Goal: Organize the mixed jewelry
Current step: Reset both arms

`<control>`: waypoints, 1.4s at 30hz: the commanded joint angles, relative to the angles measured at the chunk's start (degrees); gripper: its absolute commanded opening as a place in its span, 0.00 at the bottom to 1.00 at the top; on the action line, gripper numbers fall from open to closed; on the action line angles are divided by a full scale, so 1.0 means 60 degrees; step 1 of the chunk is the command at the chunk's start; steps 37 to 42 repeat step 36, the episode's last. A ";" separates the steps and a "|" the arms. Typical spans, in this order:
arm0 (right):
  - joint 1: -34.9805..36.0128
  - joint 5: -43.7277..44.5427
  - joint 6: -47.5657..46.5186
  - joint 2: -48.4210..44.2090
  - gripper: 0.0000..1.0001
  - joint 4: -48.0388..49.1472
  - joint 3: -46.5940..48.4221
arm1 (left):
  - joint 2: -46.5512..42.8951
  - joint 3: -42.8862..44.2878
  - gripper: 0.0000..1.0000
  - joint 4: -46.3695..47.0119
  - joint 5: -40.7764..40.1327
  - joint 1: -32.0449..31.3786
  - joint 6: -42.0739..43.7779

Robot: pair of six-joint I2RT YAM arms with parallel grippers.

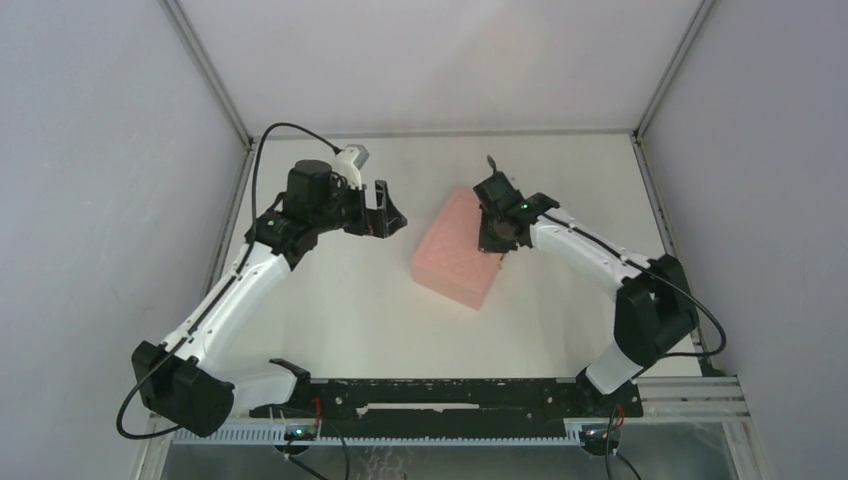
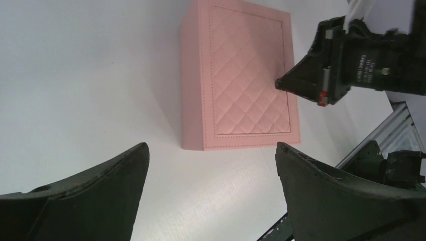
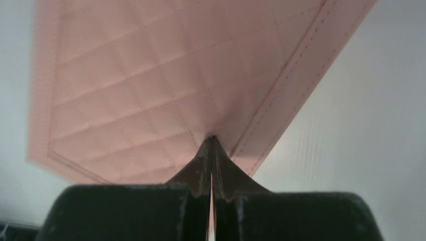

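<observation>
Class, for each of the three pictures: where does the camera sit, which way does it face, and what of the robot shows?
Top external: above and behind the arms, looking down on the table; both arms, the open left claw, and the right claw at the pink quilted box.
Left wrist: on the left arm, facing the box across the table; own spread fingers below.
Right wrist: on the right arm, close above the box lid; own shut fingers.
Shared: top and left wrist both show box and right claw.

Pink box (image 3: 150,75) blurred, cropped at top
</observation>
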 commanded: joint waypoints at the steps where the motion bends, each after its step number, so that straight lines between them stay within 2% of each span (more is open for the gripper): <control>1: 0.0216 -0.0480 0.0456 0.1108 0.00 0.0129 -0.1169 | -0.0532 0.0071 1.00 -0.0015 -0.0123 0.0354 0.0088; 3: 0.0341 -0.0272 0.0409 0.0889 0.00 -0.0132 -0.0793 | -0.0517 0.0053 1.00 -0.0044 -0.0107 0.0437 0.0138; 9: 0.0467 0.0572 0.0024 -0.1123 0.00 -0.0399 0.0851 | -0.0501 0.0186 1.00 -0.0136 -0.0227 0.0529 0.0151; 12: 0.0336 0.1256 -0.0077 -0.2021 0.08 -0.0308 0.1173 | -0.0616 0.0350 1.00 -0.0314 -0.0582 0.0564 0.0230; 14: 0.0093 0.1914 -0.0129 -0.2700 0.22 -0.0156 0.1150 | -0.0822 0.0476 1.00 -0.0508 -0.1010 0.0613 0.0370; 16: -0.0251 0.2571 -0.0158 -0.3572 0.42 0.0028 0.0969 | -0.1124 0.0438 1.00 -0.0517 -0.1639 0.0691 0.0407; 19: -0.1031 0.3475 -0.0128 -0.4827 0.70 0.0358 0.0381 | -0.1478 0.0536 1.00 -0.0755 -0.3566 0.0890 -0.0434; 23: -0.2277 0.4876 0.0291 -0.6405 0.98 0.0416 -0.0463 | -0.1330 0.1385 1.00 -0.1918 -0.4644 0.1306 -0.0642; 26: -0.2849 0.6148 0.0659 -0.7425 1.00 0.0470 -0.1165 | -0.1496 0.1480 1.00 -0.2181 -0.5711 0.1380 -0.0671; 28: -0.3240 0.6374 0.0565 -0.8020 1.00 0.0708 -0.1610 | -0.1727 0.1313 1.00 -0.2096 -0.6101 0.1400 -0.0557; 33: -0.3924 0.5990 0.0365 -0.8608 1.00 0.1012 -0.2126 | -0.2187 0.0925 1.00 -0.1894 -0.6531 0.1416 -0.0610; 42: -0.4053 0.5746 0.0206 -0.8515 0.99 0.1103 -0.2139 | -0.2320 0.0708 1.00 -0.1711 -0.6497 0.1416 -0.0612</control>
